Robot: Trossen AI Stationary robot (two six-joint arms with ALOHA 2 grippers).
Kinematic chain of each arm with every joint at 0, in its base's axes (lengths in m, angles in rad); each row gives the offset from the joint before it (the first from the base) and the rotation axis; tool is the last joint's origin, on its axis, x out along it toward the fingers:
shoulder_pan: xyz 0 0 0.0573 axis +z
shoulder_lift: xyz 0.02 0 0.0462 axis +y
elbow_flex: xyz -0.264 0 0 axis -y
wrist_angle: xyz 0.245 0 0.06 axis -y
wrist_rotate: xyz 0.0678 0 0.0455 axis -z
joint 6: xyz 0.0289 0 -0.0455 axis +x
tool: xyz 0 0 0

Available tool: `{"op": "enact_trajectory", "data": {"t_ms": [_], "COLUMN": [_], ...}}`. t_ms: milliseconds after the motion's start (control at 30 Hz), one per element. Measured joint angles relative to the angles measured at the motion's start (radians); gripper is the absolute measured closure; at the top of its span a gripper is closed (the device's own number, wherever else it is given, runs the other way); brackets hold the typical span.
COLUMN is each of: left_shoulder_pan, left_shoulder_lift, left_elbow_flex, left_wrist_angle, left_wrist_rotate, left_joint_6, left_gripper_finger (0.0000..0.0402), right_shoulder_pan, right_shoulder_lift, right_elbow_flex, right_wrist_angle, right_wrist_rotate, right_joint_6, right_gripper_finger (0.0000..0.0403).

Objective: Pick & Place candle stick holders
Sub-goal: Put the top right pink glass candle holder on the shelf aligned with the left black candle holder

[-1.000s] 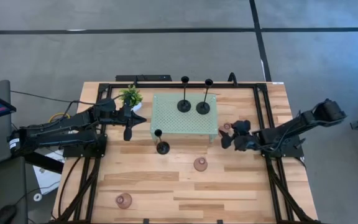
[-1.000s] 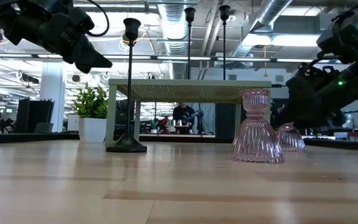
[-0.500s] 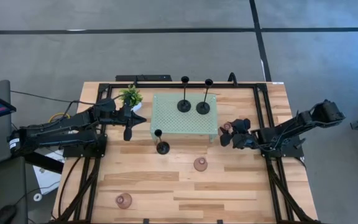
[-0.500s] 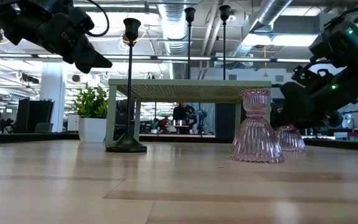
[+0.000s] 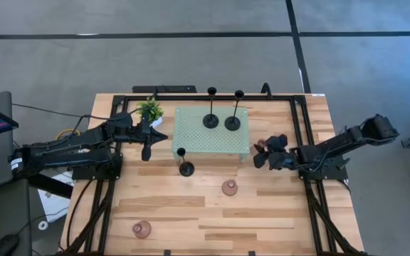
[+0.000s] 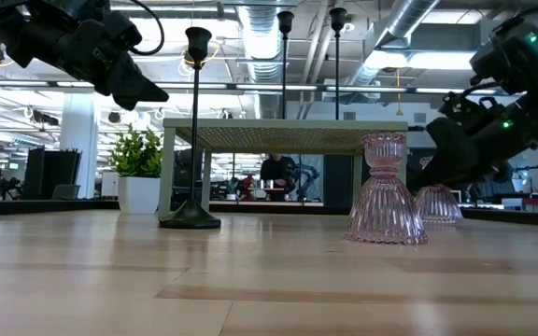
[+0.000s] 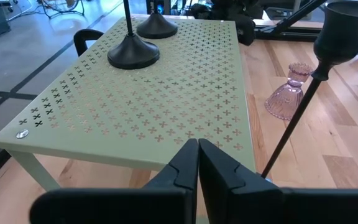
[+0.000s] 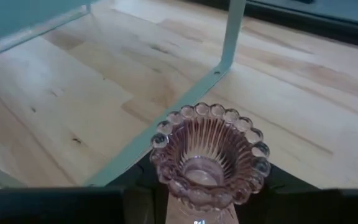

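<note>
A pink glass holder was gripped between the right gripper's fingers, beside the mint-green stand. The left gripper was noted clenched, empty, a black stem holder standing just beside it.

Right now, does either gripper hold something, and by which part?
The right gripper holds a pink holder by its narrow neck, cup up. The left gripper is shut and empty.
</note>
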Motion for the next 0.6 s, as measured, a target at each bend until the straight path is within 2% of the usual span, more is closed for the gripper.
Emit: {"op": "enact_trajectory", "data": {"t_ms": [133, 267, 433, 600], "left_shoulder_pan": [0.000, 0.000, 0.000, 0.000], "left_shoulder_lift": [0.000, 0.000, 0.000, 0.000], "left_elbow_flex": [0.000, 0.000, 0.000, 0.000], "left_wrist_angle": [0.000, 0.000, 0.000, 0.000], "left_wrist_rotate": [0.000, 0.000, 0.000, 0.000], "left_joint_6": [0.000, 0.000, 0.000, 0.000], "left_gripper_finger": [0.0389, 0.0389, 0.0389, 0.0389], "right_shoulder_pan": [-0.003, -0.003, -0.003, -0.002], "right_shoulder_lift": [-0.107, -0.228, -0.342, -0.372], "right_elbow_flex": [0.002, 0.066, 0.228, 0.418], "right_wrist_angle": [-0.104, -0.333, -0.674, -0.918], "right_wrist_rotate": [0.001, 0.004, 0.017, 0.046], "right_joint_6": [-0.001, -0.001, -0.004, -0.007], "right_gripper_finger": [0.0287, 0.0287, 0.0287, 0.0287]}}
